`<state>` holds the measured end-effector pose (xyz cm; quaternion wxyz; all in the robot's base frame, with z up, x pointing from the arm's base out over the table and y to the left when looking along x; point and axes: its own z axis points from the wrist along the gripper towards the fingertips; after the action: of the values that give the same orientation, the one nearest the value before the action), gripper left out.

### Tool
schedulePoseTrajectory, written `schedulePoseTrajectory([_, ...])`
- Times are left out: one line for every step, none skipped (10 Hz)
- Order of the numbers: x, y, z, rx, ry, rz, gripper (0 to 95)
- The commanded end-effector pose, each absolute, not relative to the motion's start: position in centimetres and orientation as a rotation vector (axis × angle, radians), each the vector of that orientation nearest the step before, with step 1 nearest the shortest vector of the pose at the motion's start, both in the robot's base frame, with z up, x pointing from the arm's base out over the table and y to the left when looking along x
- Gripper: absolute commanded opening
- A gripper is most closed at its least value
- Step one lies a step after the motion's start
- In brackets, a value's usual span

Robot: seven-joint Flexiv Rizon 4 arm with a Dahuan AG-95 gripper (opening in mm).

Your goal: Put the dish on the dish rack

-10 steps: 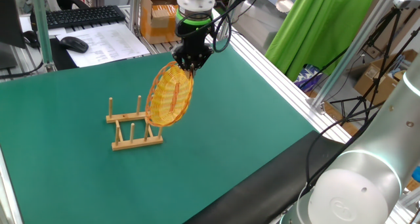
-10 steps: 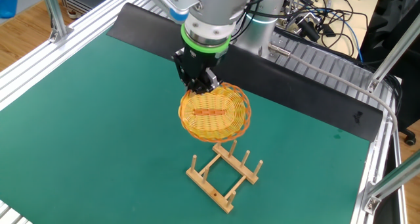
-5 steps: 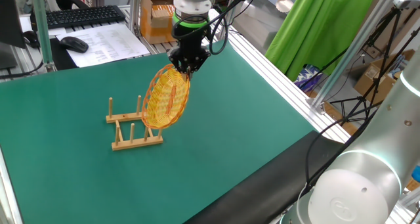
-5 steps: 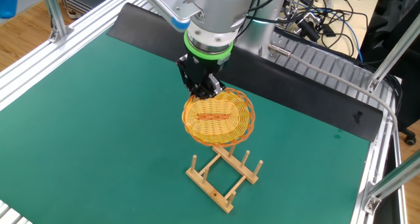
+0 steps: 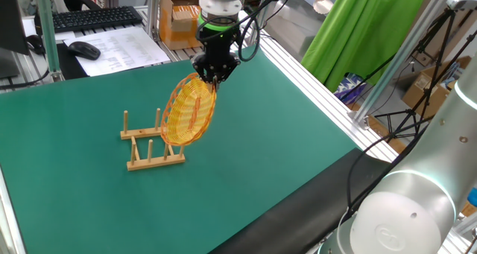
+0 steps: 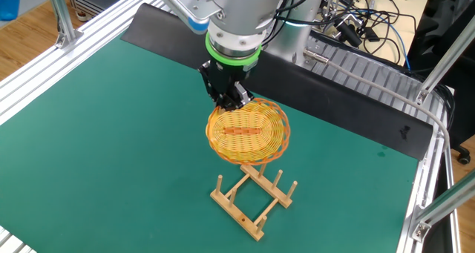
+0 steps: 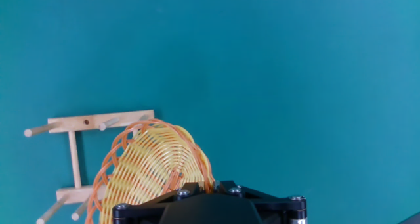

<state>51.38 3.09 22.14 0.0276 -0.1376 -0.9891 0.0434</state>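
Right now the claw [image 5: 211, 77] points straight down and is pinched tight on the top rim of the dish [image 5: 189, 111]. The dish hangs from it in the air, over the green table [image 5: 246, 135].

The dish is a round woven plate, yellow and orange. It hangs almost on its edge, tilted a little. From one fixed view you see it nearly from the side, so it looks like a tall thin oval, and its long line runs up and down. From the other fixed view its hollow face [image 6: 247, 131] looks toward the camera, and a reddish streak runs sideways across the middle.

The dish rack [image 5: 149, 144] stands on the table, just under and beside the dish. It is light wood, with pegs pointing up. From one fixed view the low edge of the dish is at the end of the rack nearest the claw. You cannot tell if the dish touches the pegs. In the hand view the dish [image 7: 154, 171] covers part of the rack [image 7: 75, 155].

Behind the table lie a black keyboard [image 5: 93, 17], a mouse [image 5: 84, 50] and printed papers [image 5: 123, 45]. The words on them are too small to read.
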Motion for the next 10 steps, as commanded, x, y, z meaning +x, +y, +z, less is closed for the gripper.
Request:
schedulePoseTrajectory([51.44, 3.04, 22.02, -0.432, -3.052, 0.120, 0.0])
schedulePoseTrajectory([51.44, 3.04, 22.02, -0.429, -3.052, 0.124, 0.0])
schedulePoseTrajectory([51.44, 3.04, 22.02, -0.434, -3.053, 0.126, 0.0])
schedulePoseTrajectory([51.44, 3.04, 22.02, -0.437, -3.052, 0.126, 0.0])
schedulePoseTrajectory([51.44, 3.04, 22.02, -0.442, -3.050, 0.124, 0.0])
schedulePoseTrajectory([51.44, 3.04, 22.02, -0.443, -3.050, 0.122, 0.0])
schedulePoseTrajectory([51.44, 3.04, 22.02, -0.446, -3.049, 0.118, 0.0])
schedulePoseTrajectory([51.44, 3.04, 22.02, -0.451, -3.048, 0.105, 0.0])
schedulePoseTrajectory([51.44, 3.04, 22.02, -0.457, -3.049, 0.103, 0.0])
schedulePoseTrajectory([51.44, 3.04, 22.02, -0.469, -3.046, 0.091, 0.0])
